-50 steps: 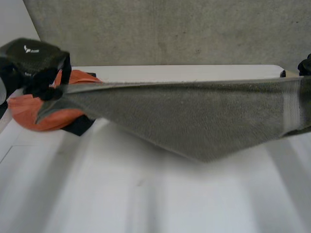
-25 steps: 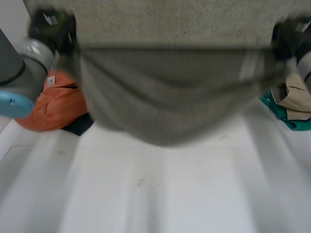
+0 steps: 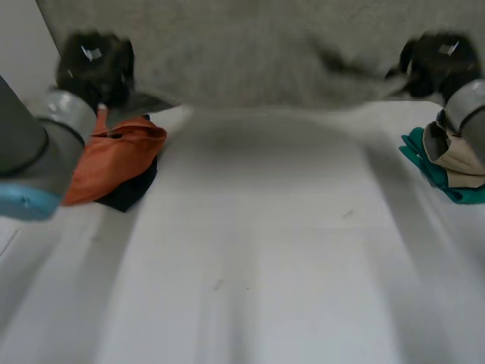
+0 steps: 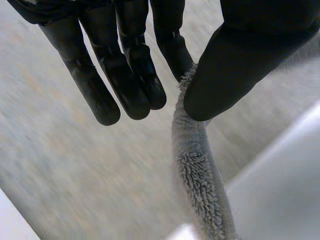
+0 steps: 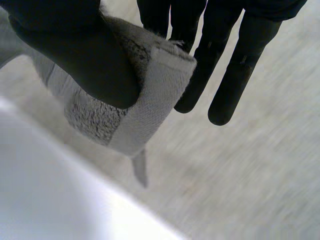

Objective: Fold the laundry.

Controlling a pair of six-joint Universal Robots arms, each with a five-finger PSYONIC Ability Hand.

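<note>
A grey towel [image 3: 258, 80] hangs stretched between my two hands over the far side of the white table [image 3: 258, 258]. My left hand [image 3: 95, 64] holds its left end and my right hand [image 3: 438, 62] its right end. In the left wrist view my left hand [image 4: 240, 55] pinches the towel's fuzzy edge [image 4: 200, 175] between the thumb and straight fingers. My right hand [image 5: 75, 55] shows in its own wrist view, the thumb pressing a hemmed corner of the towel [image 5: 150, 95] against the fingers.
An orange cloth [image 3: 114, 155] lies on a dark cloth [image 3: 130, 193] at the table's left, just below my left hand. A pile of teal and beige clothes [image 3: 453, 163] sits at the right edge. A grey wall stands behind the table.
Both hands have swung the towel away, from a sag over the table's middle to a spread at the far side. Both grips have held.
</note>
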